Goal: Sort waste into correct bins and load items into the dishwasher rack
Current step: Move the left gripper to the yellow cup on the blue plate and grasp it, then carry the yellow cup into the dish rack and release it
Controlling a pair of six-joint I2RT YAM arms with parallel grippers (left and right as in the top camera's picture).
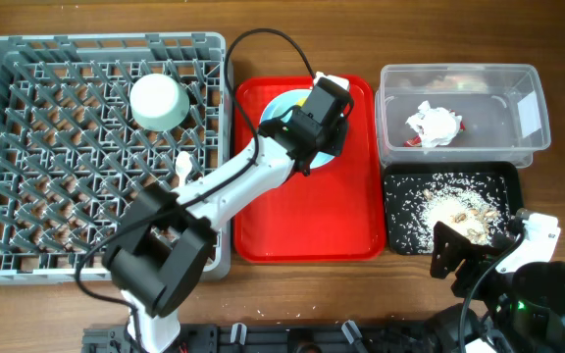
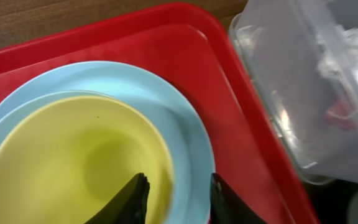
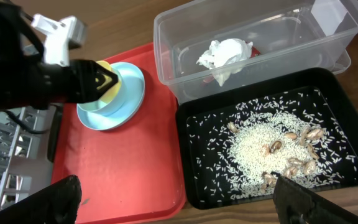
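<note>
Done: wrapper (image 1: 432, 125) in clear tub (image 1: 459, 69), rice (image 1: 459, 208) in black tray (image 1: 394, 245), bowl (image 1: 157, 101) at rack's (image 1: 106, 44) 1 o'clock. Pending: cup (image 2: 73, 162) in bowl on plate (image 2: 188, 118), red tray's (image 1: 302, 226) 12 o'clock. Left gripper (image 2: 178, 180) part-open astride cup rim; right gripper (image 3: 174, 186) wide, empty

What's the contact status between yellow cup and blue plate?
Not touching. Left wrist view shows the yellow cup nested in a light-blue bowl, which stands on the blue plate.
</note>
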